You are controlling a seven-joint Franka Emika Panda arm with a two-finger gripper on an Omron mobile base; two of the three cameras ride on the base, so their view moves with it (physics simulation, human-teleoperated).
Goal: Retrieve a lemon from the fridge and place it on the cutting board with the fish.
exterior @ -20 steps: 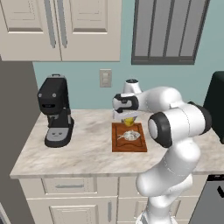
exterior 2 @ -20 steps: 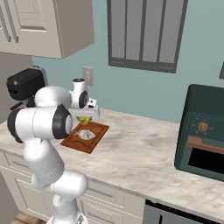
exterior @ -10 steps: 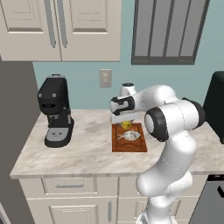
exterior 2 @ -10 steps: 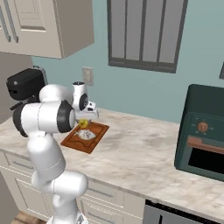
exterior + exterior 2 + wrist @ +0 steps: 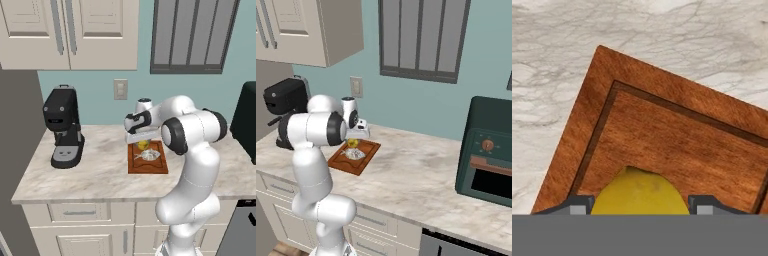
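The gripper holds the lemon between its fingertips, low over the cutting board, just beside the fish. Released from there, I reckon the round fruit could roll off the board's rim onto the marble counter.

Lemon over the board
I saw the yellow lemon just above the reddish-brown cutting board, beside the silvery fish.

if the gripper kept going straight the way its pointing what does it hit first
The gripper points down at the cutting board, with the lemon between its fingertips. Going straight on, the lemon would most likely meet the board's recessed wood first, near a corner. How much gap remains is hard to judge.
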